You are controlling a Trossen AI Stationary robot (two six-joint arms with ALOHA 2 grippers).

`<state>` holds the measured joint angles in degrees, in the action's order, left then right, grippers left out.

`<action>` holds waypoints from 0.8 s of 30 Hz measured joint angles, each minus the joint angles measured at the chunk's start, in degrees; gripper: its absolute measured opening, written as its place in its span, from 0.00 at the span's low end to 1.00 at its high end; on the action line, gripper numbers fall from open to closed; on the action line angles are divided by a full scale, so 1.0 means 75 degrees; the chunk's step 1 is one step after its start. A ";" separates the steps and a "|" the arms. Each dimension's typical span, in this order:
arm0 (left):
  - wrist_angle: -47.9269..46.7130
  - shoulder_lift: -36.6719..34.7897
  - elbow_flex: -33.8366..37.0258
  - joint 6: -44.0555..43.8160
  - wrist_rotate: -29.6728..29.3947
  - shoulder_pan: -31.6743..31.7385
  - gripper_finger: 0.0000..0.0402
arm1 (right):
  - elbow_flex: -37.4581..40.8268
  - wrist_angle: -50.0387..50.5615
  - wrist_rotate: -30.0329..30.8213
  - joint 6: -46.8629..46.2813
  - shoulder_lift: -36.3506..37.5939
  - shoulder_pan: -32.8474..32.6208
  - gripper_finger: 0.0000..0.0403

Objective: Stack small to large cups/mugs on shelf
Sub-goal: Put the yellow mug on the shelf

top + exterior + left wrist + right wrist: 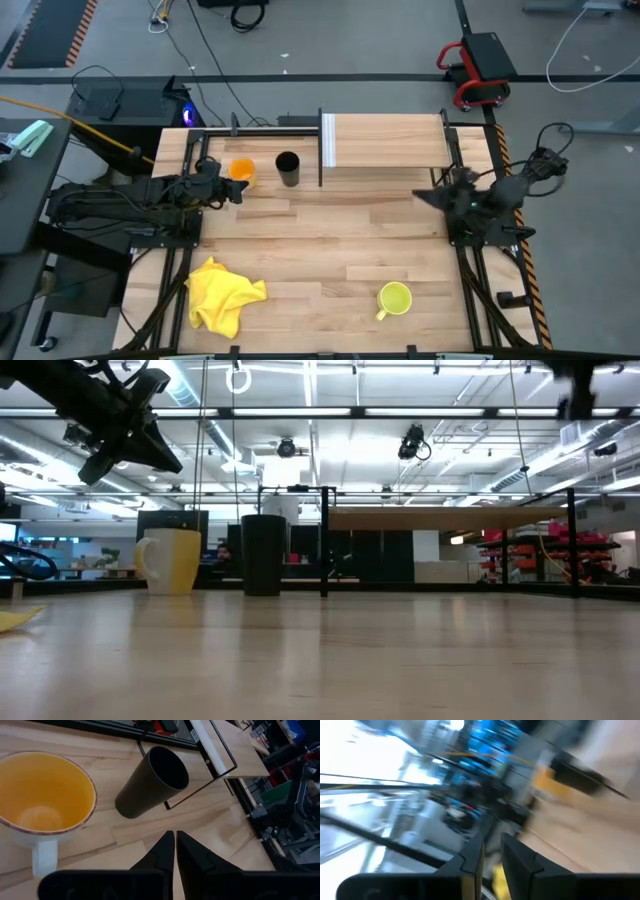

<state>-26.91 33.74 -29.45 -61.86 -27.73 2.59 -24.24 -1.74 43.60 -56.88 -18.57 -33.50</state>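
the left gripper [238,190] is hovering over the table [320,250] near its back left corner, right beside the orange cup [242,170], with its fingers [167,851] pressed together and holding nothing. the black cup [288,168] is standing just beside the orange cup, close to the near end of the shelf [385,140], which is sitting along the table's back edge with its white end panel [327,140] facing the cups. the yellow-green mug [394,298] is sitting well apart from the others, near the front edge toward the right, and a yellow cloth [222,292] is lying near the front left corner. the right gripper [440,196] is moving over the right edge of the table, its fingers standing a little apart and empty. judging from this, the step in hand is picking up the orange cup, so the left fingers would need to be spreading first, then coming down over the rim on the side away from the black cup to avoid knocking it, gripping one wall firmly and lifting straight up before heading for the shelf. no brand, label or writing is readable on any cup or on the shelf.
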 joint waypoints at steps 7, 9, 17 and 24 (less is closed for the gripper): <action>0.0008 0.0000 0.0000 -0.0048 0.0253 0.0001 0.08 | -0.1749 -0.0569 -0.1987 0.2149 -0.0863 -0.0003 0.18; 0.0013 0.0000 0.0000 -0.0070 0.0335 0.0002 0.08 | -0.2362 -0.0546 -0.2517 0.2320 -0.1317 -0.0003 0.18; 0.0025 0.0000 0.0000 -0.0076 0.0338 0.0002 0.07 | -0.5149 0.0731 -0.3518 0.3702 -0.3038 -0.0003 0.18; 0.0260 0.0000 0.0002 -0.0079 0.0341 0.0003 0.07 | -0.7047 0.3963 -0.3408 0.2964 -0.4071 -0.0003 0.18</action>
<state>-24.97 33.74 -29.43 -62.46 -25.17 2.61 -77.09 27.98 18.04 -34.65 -49.10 -33.52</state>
